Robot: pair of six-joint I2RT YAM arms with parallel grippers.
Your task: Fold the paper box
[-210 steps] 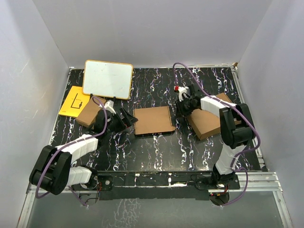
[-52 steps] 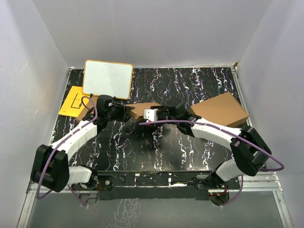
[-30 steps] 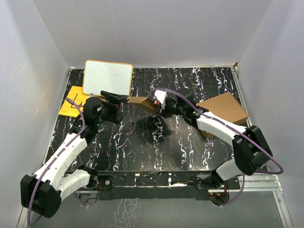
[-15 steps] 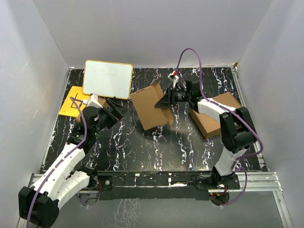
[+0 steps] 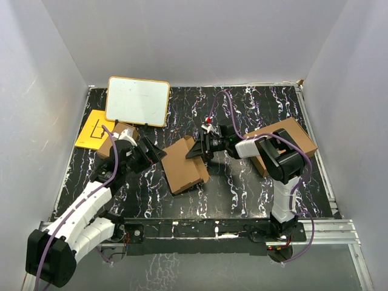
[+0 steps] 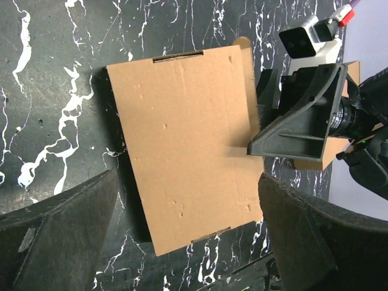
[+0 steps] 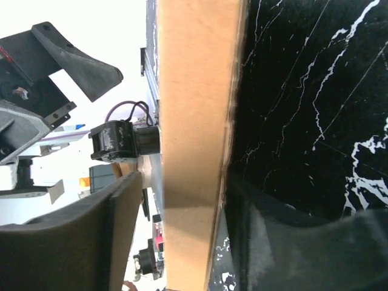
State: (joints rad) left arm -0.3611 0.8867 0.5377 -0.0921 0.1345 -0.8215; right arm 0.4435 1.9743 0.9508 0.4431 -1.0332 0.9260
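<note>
The right claw (image 5: 195,150) sits at the right edge of the paper box (image 5: 185,165). Its 2 fingers (image 7: 285,242) stand part way open, with 1 on each side of that edge. In the right wrist view, 1 finger touches the card and a thin gap shows beside the other. So the claw is around the edge but does not look like it is pinching it.

The left claw (image 5: 151,159) is on the other side of the box, just beside its left edge and not touching it. Its 2 fingers are spread wide and hold nothing.

The box lies between the 2 claws, with a flap sticking out on its right side, near the middle of the black table (image 5: 242,188). It is turned a little crooked. The left wrist view shows 2 thin slots (image 6: 179,56), 1 on each short edge.

A small brown box (image 5: 121,129) is half hidden by the left arm. Near it are a yellow sheet (image 5: 91,130) and a white board (image 5: 137,100). A bigger brown box (image 5: 294,136) lies partly under the right arm.

From above, the right claw's lower finger is hidden. The right wrist view shows the box only from the side, and it is blurry. I cannot tell if that edge is lifted off the table.
</note>
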